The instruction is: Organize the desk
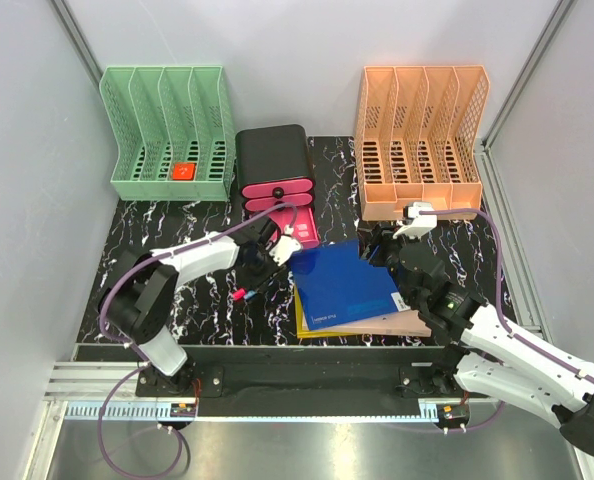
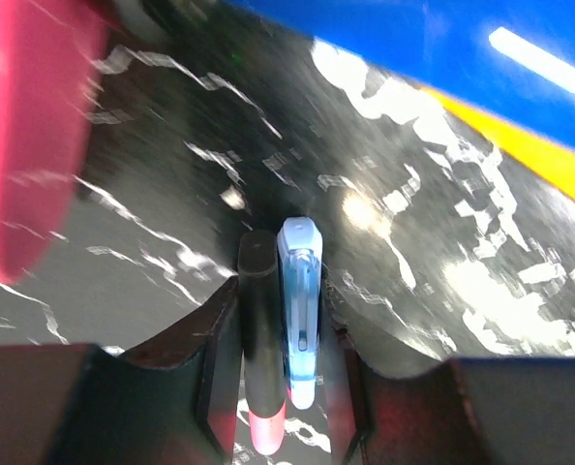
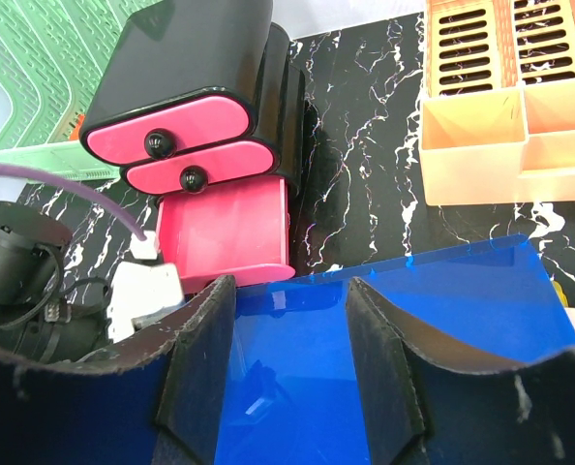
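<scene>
The desk [image 1: 199,305] is black with white veining. Low over it, just left of a blue book [image 1: 342,280], my left gripper [image 1: 262,258] is shut on two pens. In the left wrist view a black pen with a pink-red end [image 2: 257,339] and a clear blue pen [image 2: 300,310] lie side by side between the fingers of that gripper [image 2: 283,291]. My right gripper [image 1: 377,245] hovers open over the far right part of the blue book [image 3: 413,320]. Nothing sits between the fingers of the right gripper [image 3: 289,291].
A black and pink drawer unit [image 1: 274,165] stands at the back middle, its bottom pink drawer [image 3: 225,228] pulled out. A green file rack [image 1: 167,135] holding a small red item [image 1: 183,171] is back left, an orange rack [image 1: 422,130] back right. Yellow and tan books [image 1: 397,325] lie under the blue one.
</scene>
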`<action>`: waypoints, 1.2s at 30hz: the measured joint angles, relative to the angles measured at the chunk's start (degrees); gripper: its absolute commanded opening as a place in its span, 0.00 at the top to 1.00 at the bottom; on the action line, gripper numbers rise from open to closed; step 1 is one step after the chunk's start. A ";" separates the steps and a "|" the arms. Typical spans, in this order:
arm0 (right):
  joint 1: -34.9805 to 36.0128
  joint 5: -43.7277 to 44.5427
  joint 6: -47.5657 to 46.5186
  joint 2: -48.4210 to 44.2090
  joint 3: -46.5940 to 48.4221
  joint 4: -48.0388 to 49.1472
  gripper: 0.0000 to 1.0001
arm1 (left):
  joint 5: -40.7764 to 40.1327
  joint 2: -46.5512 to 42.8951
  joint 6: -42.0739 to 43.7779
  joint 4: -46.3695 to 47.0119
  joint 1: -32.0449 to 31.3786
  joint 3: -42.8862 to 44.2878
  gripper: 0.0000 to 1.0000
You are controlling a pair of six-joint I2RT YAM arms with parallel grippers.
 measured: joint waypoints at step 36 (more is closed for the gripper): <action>0.00 0.02 0.63 0.20 -2.25 0.48 0.43 | -4.74 13.90 22.29 -8.24 -0.42 35.63 0.36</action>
